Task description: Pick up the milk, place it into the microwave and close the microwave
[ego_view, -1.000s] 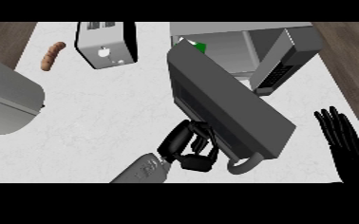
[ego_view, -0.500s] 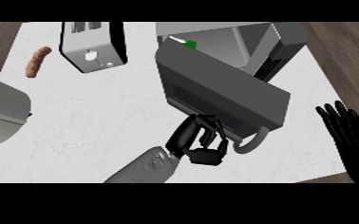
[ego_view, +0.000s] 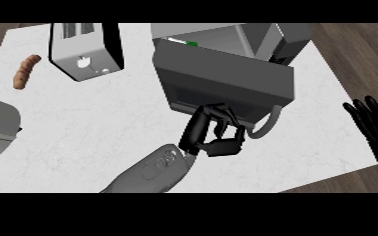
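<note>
**Fingers curled at the microwave door**

Fingers [ego_view: 221, 117] of our left hand [ego_view: 210, 135] are curled, pressed against the lower edge of the dark grey microwave door [ego_view: 225, 80], beside its curved grey handle [ego_view: 267, 125]; we can't tell if they grip anything. Door is partly swung over the grey box microwave [ego_view: 251, 37]. Milk carton, white with green cap [ego_view: 188, 43], sits inside the cavity. Our right hand [ego_view: 365, 122] rests open at the right edge. On the white marble surface [ego_view: 96, 115]: silver toaster [ego_view: 85, 50], brown sausage [ego_view: 26, 71].
</note>
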Controlling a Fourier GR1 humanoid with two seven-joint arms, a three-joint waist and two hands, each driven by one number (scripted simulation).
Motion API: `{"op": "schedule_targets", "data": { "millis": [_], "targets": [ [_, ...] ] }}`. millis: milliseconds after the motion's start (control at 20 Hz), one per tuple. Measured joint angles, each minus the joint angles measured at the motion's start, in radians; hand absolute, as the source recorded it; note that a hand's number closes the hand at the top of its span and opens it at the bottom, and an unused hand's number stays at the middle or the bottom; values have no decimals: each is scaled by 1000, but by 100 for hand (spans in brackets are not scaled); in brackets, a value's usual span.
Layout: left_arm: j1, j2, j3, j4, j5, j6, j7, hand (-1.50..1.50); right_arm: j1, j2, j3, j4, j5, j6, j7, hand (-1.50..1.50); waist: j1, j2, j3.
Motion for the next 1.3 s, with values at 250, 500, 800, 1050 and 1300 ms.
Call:
{"op": "schedule_targets", "data": {
  "millis": [250,500,800,1050,1300],
  "targets": [
    [-69,-3,12,26,81,73,19,-150,-39,-32,-28,-14,-34,11,22,-150,-23,9,1],
    [-127,-3,25,63,148,125,47,-150,-100,-112,-105,-42,34,-32,14,150,-53,15,1],
    [-156,-3,50,59,232,170,25,-150,-163,-176,-155,-60,124,-84,1,150,-64,29,1],
    [-161,-3,46,51,285,185,-10,-150,-201,-198,-167,-57,160,-107,-1,150,-65,39,2],
    [-173,-3,38,55,327,191,-38,-150,-235,-209,-170,-46,178,-120,2,150,-64,46,4]
  ]
}}
